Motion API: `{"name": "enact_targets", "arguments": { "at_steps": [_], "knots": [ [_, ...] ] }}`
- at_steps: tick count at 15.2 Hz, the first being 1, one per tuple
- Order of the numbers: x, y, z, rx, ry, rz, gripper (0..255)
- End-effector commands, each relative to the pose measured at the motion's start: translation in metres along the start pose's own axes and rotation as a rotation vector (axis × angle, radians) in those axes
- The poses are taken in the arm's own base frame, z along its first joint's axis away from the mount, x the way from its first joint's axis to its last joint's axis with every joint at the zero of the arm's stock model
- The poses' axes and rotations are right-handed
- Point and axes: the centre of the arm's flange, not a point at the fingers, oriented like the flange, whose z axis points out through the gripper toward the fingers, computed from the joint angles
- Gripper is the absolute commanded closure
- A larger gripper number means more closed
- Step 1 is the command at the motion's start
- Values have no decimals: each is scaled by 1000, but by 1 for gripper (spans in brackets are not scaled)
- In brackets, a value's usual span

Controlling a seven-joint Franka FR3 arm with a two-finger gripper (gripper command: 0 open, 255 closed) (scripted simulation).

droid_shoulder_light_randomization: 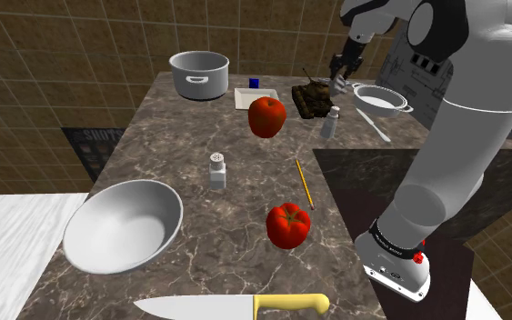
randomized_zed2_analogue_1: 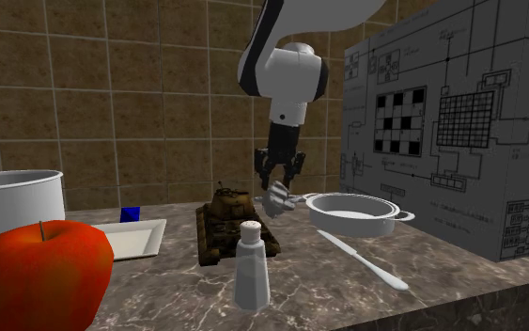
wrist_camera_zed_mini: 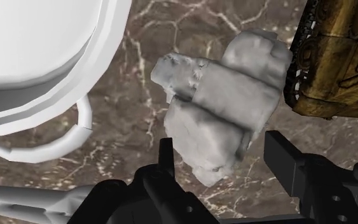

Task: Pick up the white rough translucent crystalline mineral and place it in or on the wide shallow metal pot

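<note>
A rough whitish mineral chunk (wrist_camera_zed_mini: 222,108) sits between my two black fingers (wrist_camera_zed_mini: 166,156), which are open around it. My gripper (randomized_zed2_analogue_1: 279,183) points down with the mineral (randomized_zed2_analogue_1: 276,200) at its tips, on the marble counter. The wide shallow metal pot (randomized_zed2_analogue_1: 351,214) with its loop handles stands just beside it, toward the second exterior view's right. In the shoulder view the gripper (droid_shoulder_light_randomization: 343,73) and mineral (droid_shoulder_light_randomization: 338,85) are at the counter's far end, between a toy tank and the pot (droid_shoulder_light_randomization: 378,98).
A brown toy tank (randomized_zed2_analogue_1: 234,226) stands close on the mineral's other side. Near the pot lie a white knife (randomized_zed2_analogue_1: 365,259) and a shaker (randomized_zed2_analogue_1: 251,265). Further along the counter (droid_shoulder_light_randomization: 199,236) are an apple (droid_shoulder_light_randomization: 267,116), tomato (droid_shoulder_light_randomization: 287,225), pencil (droid_shoulder_light_randomization: 305,182), bowl (droid_shoulder_light_randomization: 122,225), tall pot (droid_shoulder_light_randomization: 199,75) and yellow-handled knife (droid_shoulder_light_randomization: 235,307).
</note>
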Motion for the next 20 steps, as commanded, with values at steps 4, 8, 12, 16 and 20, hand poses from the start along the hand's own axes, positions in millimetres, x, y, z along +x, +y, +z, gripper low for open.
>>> {"name": "enact_targets", "arguments": {
  "at_steps": [4, 8, 12, 16, 20],
  "knots": [
    [4, -3, -24, 0, -2, 0, 255],
    [7, -5, -45, 0, -2, 0, 255],
    [26, -23, -16, -85, -68, -246, 0],
    [38, -42, 20, -167, -134, -483, 0],
    [37, -38, 41, -167, -134, -483, 0]
  ]
}}
